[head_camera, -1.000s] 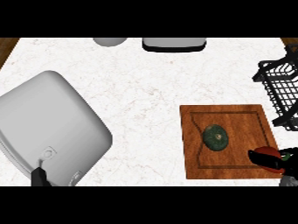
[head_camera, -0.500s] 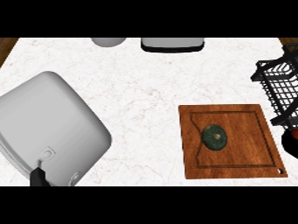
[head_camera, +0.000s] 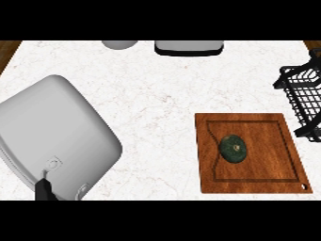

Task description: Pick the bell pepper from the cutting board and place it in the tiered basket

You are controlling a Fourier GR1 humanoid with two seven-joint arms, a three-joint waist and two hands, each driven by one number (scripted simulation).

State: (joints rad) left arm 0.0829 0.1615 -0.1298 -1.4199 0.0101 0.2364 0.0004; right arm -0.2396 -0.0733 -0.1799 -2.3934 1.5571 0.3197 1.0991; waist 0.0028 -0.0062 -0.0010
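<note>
On the cutting board lies the dark green squash, probably light, smooth and rounded, best cupped around its sides; the left hand barely shows, state untellable, the right unseen.

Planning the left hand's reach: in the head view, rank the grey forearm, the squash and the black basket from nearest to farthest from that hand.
From the left hand, bottom left:
1. Grey forearm, adjoining, left.
2. Squash, on the cutting board, right of centre.
3. Black basket, right edge.
</note>
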